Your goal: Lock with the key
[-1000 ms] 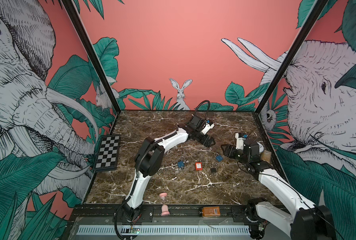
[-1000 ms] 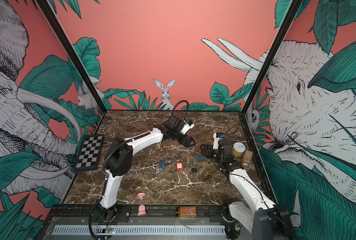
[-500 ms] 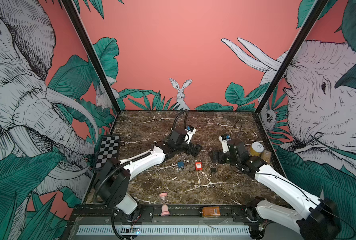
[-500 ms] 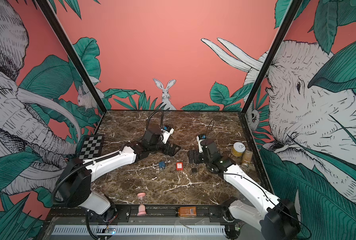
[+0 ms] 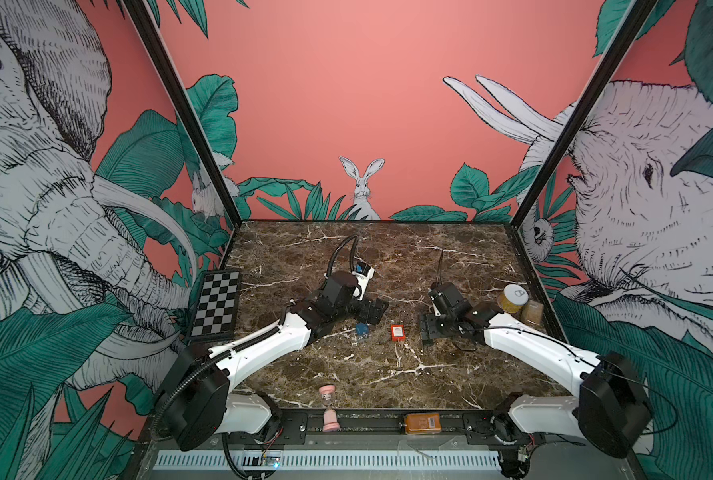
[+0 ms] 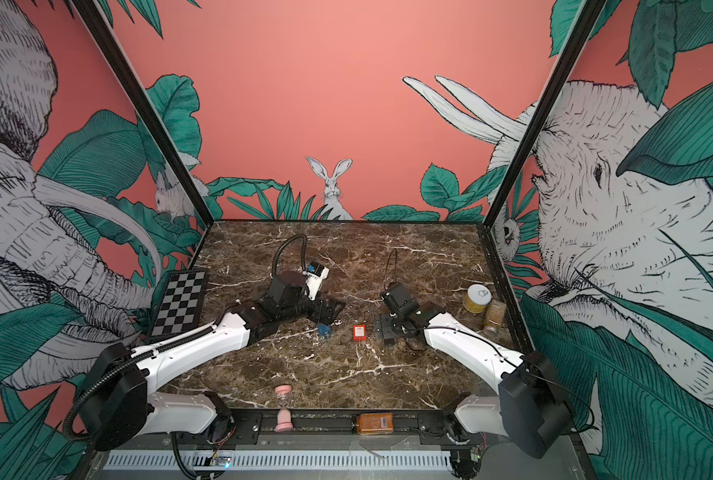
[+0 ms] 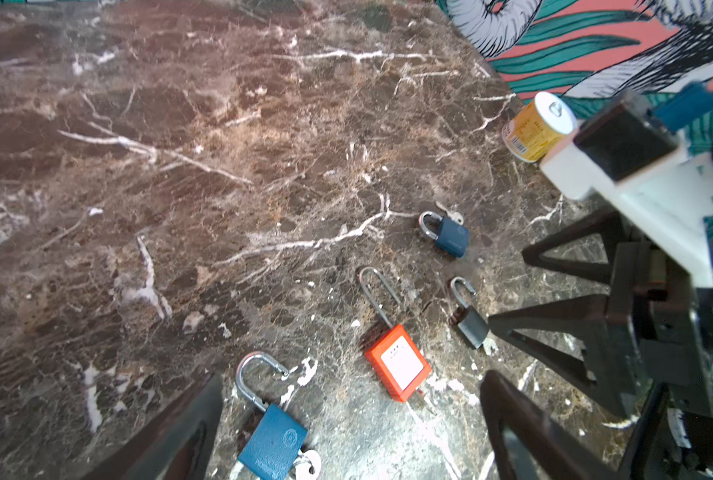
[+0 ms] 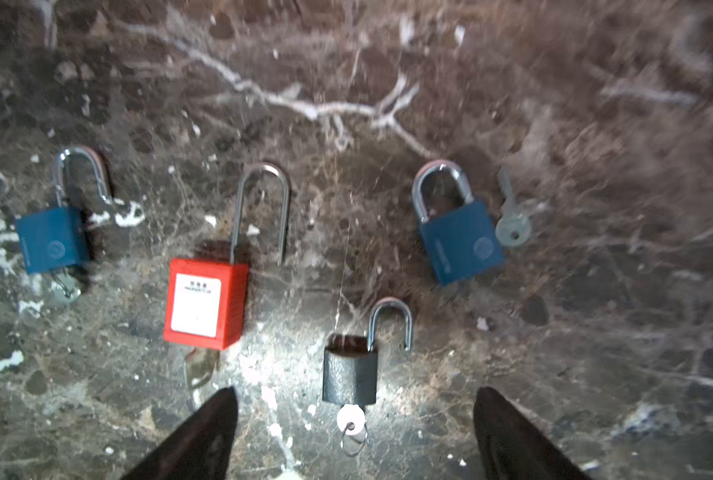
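Several padlocks lie on the marble. A blue padlock (image 7: 272,444) (image 5: 361,329) has its shackle open and a key (image 7: 309,465) in it. It lies between the wide-apart fingers of my open left gripper (image 7: 352,419) (image 5: 371,311). To its right lies a red padlock (image 8: 205,301) (image 5: 397,332) with its long shackle open. A small black padlock (image 8: 349,370), shackle open, has a ringed key (image 8: 351,417) in it. My right gripper (image 8: 352,419) (image 5: 427,328) stands open either side of that key. A second blue padlock (image 8: 460,243) is shut, with a loose key (image 8: 512,226) beside it.
A yellow can (image 5: 513,298) and a brown jar (image 5: 533,311) stand by the right wall. A small chessboard (image 5: 216,303) leans at the left edge. A pink hourglass (image 5: 328,405) and an orange box (image 5: 423,423) sit on the front rail.
Both arms have moved toward the front of the table. The left gripper came forward over the blue padlock. The right gripper moved left from the cans to the black padlock.
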Controlling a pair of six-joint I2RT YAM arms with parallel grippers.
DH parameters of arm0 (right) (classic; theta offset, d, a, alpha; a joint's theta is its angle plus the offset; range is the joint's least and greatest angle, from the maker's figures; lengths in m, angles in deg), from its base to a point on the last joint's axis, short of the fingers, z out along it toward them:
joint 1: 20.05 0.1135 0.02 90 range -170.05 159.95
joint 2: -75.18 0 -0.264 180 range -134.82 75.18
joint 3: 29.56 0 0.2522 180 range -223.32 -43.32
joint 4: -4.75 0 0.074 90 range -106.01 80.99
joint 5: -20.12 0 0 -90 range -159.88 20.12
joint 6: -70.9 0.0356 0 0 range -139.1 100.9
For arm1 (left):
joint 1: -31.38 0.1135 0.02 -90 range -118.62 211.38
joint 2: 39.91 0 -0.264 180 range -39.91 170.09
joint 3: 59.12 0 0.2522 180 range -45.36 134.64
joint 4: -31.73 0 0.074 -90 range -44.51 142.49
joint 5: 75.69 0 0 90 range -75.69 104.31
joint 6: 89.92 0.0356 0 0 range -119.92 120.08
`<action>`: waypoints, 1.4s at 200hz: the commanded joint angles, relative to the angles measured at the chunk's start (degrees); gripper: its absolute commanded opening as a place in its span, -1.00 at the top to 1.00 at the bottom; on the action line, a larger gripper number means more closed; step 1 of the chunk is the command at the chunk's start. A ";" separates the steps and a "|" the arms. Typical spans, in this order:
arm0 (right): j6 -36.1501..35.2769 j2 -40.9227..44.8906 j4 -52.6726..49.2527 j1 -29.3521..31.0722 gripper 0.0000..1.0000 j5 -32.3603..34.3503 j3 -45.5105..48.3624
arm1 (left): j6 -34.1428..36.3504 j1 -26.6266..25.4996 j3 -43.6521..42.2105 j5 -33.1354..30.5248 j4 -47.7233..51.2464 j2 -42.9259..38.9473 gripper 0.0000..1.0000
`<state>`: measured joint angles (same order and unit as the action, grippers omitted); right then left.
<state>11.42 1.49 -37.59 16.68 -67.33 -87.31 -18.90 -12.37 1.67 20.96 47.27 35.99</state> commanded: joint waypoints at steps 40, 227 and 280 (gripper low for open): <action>4.89 -1.70 3.29 0.26 -0.18 -2.98 2.60 | -1.15 -0.30 -1.59 4.38 -3.85 0.95 -0.95; 1.40 -12.43 0.88 3.26 0.19 1.17 -1.53 | -0.90 -0.23 -1.08 7.42 -4.07 2.46 -0.93; 1.16 -14.06 -1.28 4.08 0.20 3.23 -2.50 | -0.53 -0.20 -1.10 7.47 -3.85 2.50 -0.93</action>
<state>13.26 -12.11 -36.32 20.07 -66.50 -89.08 -19.62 -12.37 0.64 27.67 43.84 38.53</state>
